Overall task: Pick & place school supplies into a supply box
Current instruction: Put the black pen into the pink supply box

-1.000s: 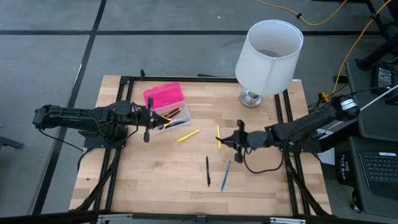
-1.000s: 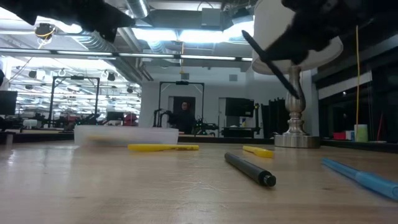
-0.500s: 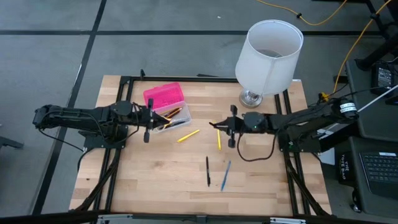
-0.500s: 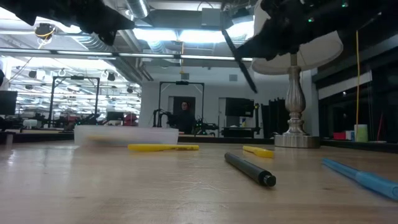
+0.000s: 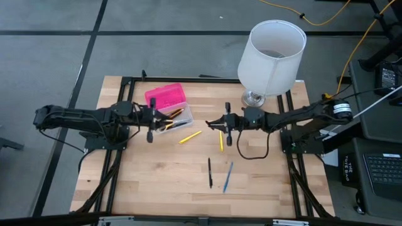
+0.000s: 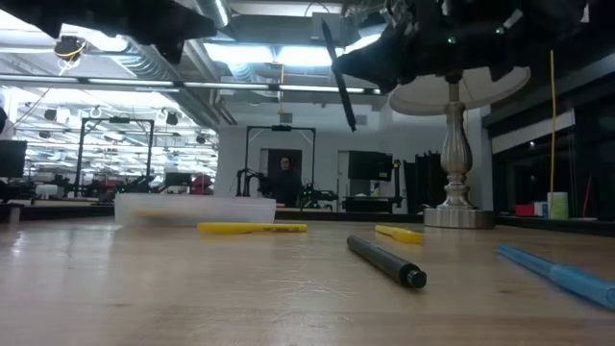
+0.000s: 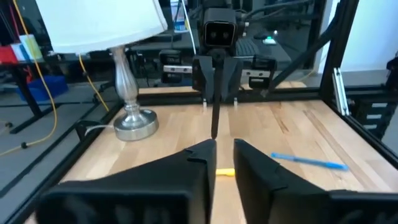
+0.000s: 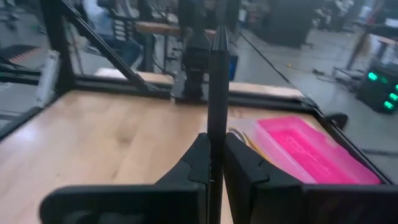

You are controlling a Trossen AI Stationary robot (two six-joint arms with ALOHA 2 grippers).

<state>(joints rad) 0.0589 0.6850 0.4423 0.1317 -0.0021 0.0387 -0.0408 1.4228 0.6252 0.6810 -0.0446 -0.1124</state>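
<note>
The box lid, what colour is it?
Hot pink lid, clearest in the right wrist view.

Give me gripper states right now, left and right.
Left gripper: slightly open, holding nothing, waiting beside the pencil case.
Right gripper: closed on a black pen, held up above the table.

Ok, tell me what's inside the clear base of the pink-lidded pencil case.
The clear plastic base holds several thin pencils, orange and dark. The hot-pink lid and the left tool hide the rest.
</note>
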